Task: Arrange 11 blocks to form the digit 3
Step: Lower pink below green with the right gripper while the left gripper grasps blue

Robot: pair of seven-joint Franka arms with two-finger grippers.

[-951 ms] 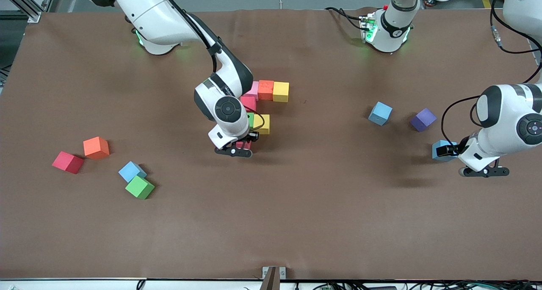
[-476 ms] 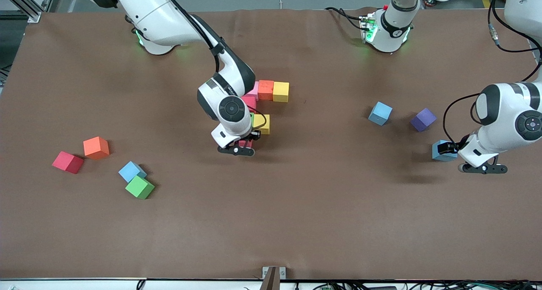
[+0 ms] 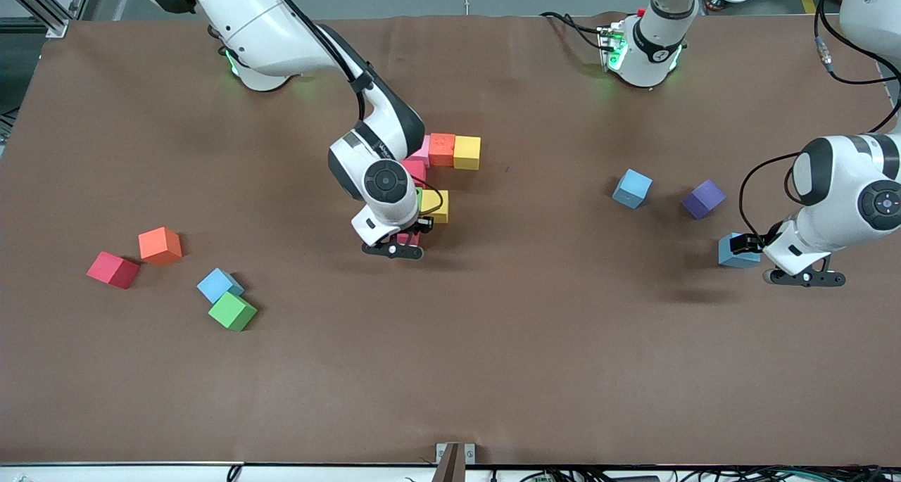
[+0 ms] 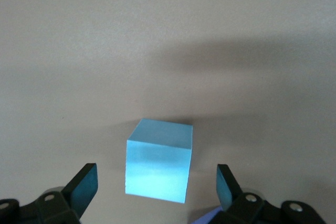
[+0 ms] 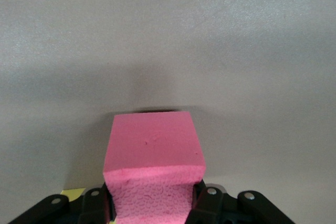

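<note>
Front view: brown counter [image 3: 493, 369] carries the whole job. Partial digit sits mid-counter, toward the edge where the arm bases stand: a top row of pink block [image 3: 422, 148], orange block [image 3: 442, 148] and yellow block [image 3: 467, 152], touching; a red block [image 3: 413, 169] just below the pink one; then a second yellow block [image 3: 436, 205] with a sliver of green beside it, mostly hidden by the right arm.

Right tool [image 3: 392, 250] is low over the spot just below that middle row, clamped shut on a red block [image 5: 152, 166] (reads pink in its wrist view), which looks close to or on the counter.

Left tool [image 3: 804, 278] hangs near the left arm's end of the counter with fingers spread wide, empty; a blue block [image 4: 158, 167] lies below the fingers [image 4: 84, 184], untouched.

Loose stock:
- blue [image 3: 632, 188] and purple [image 3: 703, 198] blocks nearby
- red [image 3: 112, 269], orange [image 3: 160, 245], blue [image 3: 219, 284] and green [image 3: 232, 311] blocks toward the right arm's end

Risks, as I judge them:
- Releasing the red block off-line would leave the joint crooked.
- Withdrawing fingers could drag soft foam and nudge the middle row.
- The blue block sits turned against the left fingers; closing may twist it.
</note>
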